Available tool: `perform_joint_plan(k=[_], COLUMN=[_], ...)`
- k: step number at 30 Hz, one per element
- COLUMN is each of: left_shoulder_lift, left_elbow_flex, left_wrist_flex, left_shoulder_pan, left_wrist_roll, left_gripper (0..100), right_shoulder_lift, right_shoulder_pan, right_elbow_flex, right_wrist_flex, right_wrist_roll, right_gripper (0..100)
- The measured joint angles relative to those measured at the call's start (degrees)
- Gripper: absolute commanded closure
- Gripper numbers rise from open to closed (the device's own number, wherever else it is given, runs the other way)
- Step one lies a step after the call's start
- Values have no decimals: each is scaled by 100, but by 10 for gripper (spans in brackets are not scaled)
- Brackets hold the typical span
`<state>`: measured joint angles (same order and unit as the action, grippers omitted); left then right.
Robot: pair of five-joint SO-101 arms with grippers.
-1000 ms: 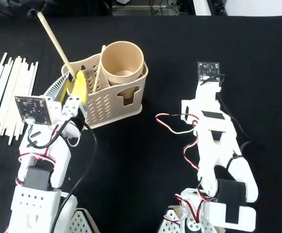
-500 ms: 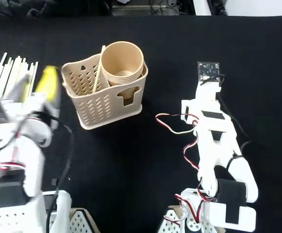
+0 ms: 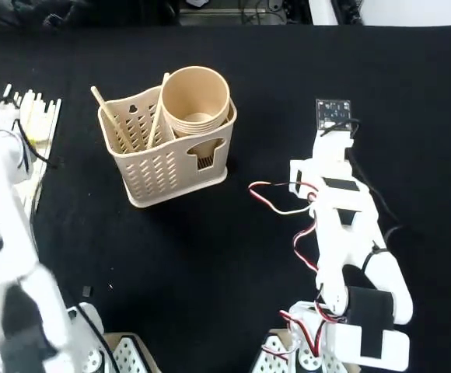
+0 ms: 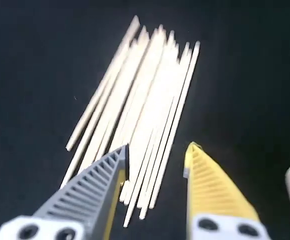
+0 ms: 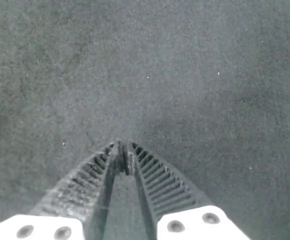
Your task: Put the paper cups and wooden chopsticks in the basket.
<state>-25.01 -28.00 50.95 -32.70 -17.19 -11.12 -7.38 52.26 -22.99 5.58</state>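
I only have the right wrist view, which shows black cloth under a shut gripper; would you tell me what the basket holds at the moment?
Observer: The basket holds a stack of paper cups in one compartment and two chopsticks standing in the other.
Operator: Thank you. Are there chopsticks outside it?
Observer: Yes, a bundle of loose chopsticks lies flat on the table, on the left arm's side of the basket.
Operator: And where is the left gripper?
Observer: The left gripper is open and hangs over the near ends of that bundle.
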Motion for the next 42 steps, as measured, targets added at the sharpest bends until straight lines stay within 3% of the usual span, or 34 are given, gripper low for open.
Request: perform_joint_plan(k=[9,18,23,31,42], left_shoulder_lift=[3613,6259,7156,8132,8369], left_elbow_flex=[1864,4316,5829,7560,8677], left_wrist_flex=[97,1248,2409,3745,4888], left_shoulder_pan=[-185,-193,-167,0,35], left_wrist_roll=[-536,-686,-677,-677,-633], left_gripper=[808,815,978,971,971], right_shoulder_lift=[0,0,0,0,0], right_shoulder_pan=[0,0,0,0,0], right_elbow_flex=[0,0,0,0,0], right_wrist_flex=[0,0,0,0,0], right_wrist_roll=[0,0,0,0,0], right_gripper=[985,985,985,985,985])
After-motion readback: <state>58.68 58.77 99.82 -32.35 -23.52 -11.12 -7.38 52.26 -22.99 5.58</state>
